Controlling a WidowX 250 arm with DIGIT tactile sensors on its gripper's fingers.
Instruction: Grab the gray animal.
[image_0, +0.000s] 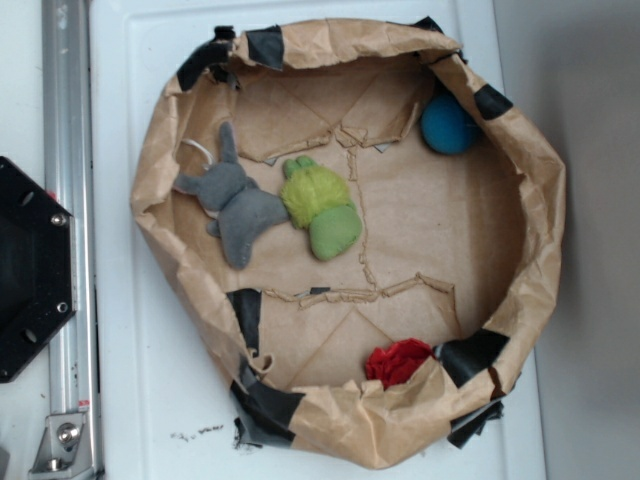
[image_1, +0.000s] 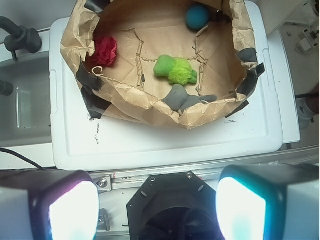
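gray animal (image_1: 182, 99) in paper bin (image_1: 150, 107), gripper (image_1: 157, 207) open, well apart

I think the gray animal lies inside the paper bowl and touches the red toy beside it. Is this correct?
Not quite. The gray animal does lie inside the paper bowl, but the toy it touches is the green plush, not the red toy, which sits apart at the bowl's opposite wall. The exterior view shows this clearly.
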